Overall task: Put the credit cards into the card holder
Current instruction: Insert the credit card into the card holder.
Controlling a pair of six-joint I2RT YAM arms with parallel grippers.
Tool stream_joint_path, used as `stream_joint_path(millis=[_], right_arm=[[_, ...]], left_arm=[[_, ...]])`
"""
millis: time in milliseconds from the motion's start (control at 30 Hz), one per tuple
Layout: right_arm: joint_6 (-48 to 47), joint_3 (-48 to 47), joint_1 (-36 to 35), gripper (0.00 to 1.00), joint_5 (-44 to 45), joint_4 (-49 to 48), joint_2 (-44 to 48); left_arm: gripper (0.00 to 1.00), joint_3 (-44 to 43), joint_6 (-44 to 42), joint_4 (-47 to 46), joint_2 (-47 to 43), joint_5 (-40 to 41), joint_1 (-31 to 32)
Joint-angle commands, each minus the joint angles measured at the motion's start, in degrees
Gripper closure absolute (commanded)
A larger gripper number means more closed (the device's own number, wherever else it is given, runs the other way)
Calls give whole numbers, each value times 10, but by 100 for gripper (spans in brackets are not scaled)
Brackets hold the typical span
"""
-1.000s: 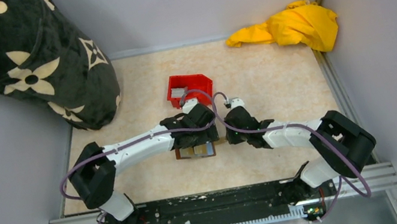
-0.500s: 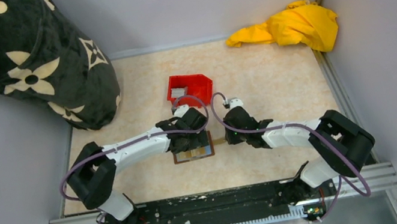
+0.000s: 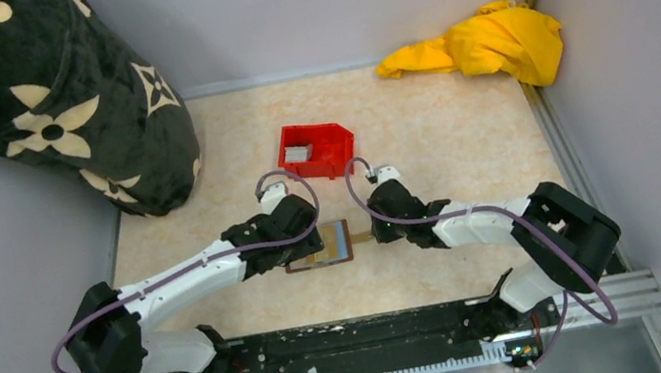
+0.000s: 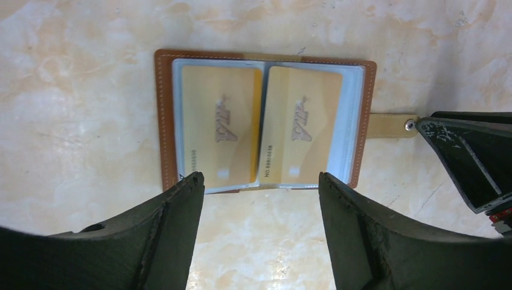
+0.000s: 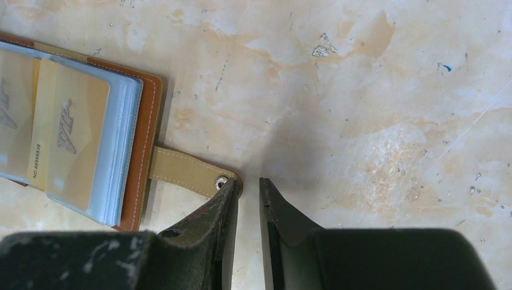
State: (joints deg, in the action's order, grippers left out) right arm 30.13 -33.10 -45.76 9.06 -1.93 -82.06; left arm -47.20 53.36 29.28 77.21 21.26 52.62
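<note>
Lying open toward the table's near edge: card holder (image 3: 331, 245), showing gold cards (image 4: 220, 124) from both wrists; grey credit cards (image 3: 298, 153) in red bin (image 3: 333, 154) only from above. Hovering above, left tool (image 4: 261, 181) spread wide; reaching low, right tool (image 5: 248, 184) nearly together, empty, touching strap (image 5: 181, 169).

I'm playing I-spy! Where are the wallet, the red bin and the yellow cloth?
wallet (image 4: 162, 121): left wrist view, its brown left edge.
red bin (image 3: 338, 145): top view, its right wall.
yellow cloth (image 3: 485, 44): top view, middle of the heap.
</note>
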Motion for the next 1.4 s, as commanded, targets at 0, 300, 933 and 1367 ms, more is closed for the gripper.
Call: stream_joint_path(millis=[0, 300, 933, 1367], right_arm=[[-1, -16, -13, 80, 6, 13, -7], [-1, -29, -36, 84, 30, 23, -12], [-9, -53, -60, 81, 60, 43, -12], [-25, -90, -96, 72, 99, 68, 1]], left_arm=[[31, 43, 18, -31, -49, 32, -2], [81, 69, 13, -66, -32, 25, -3], [97, 83, 0, -82, 17, 42, -5], [99, 85, -5, -99, 37, 32, -8]])
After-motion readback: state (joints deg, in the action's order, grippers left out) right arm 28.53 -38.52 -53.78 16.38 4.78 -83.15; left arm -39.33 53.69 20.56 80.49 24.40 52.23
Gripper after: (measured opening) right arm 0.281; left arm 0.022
